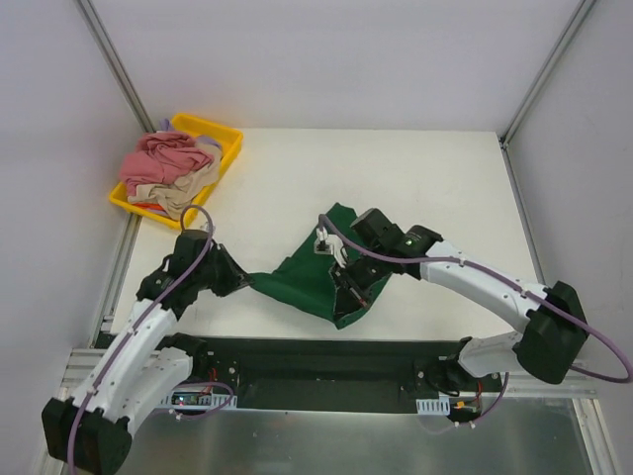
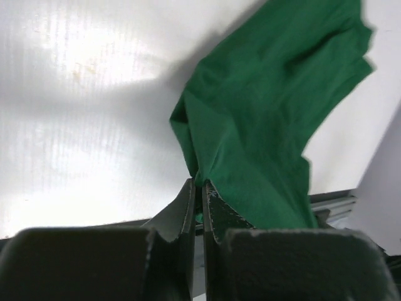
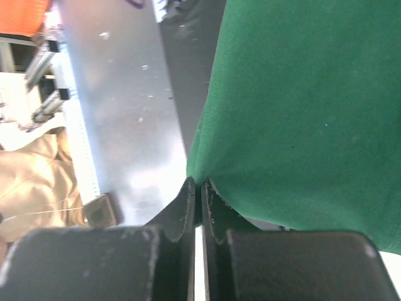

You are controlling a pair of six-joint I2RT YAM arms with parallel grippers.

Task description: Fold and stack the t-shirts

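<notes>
The dark green t-shirt (image 1: 315, 272) hangs bunched between my two grippers above the near middle of the table. My left gripper (image 1: 247, 280) is shut on its left edge; in the left wrist view the cloth (image 2: 269, 106) runs up from the closed jaws (image 2: 199, 183). My right gripper (image 1: 341, 294) is shut on its lower right part; in the right wrist view the cloth (image 3: 307, 106) spreads above the closed jaws (image 3: 198, 182). The dusty pink t-shirt (image 1: 160, 155) and the beige t-shirt (image 1: 186, 190) lie crumpled together in the tray.
A shallow yellow tray (image 1: 220, 134) sits at the far left of the white table (image 1: 396, 178). A black base plate (image 1: 326, 361) runs along the near edge. Metal frame posts (image 1: 114, 59) rise at both back corners.
</notes>
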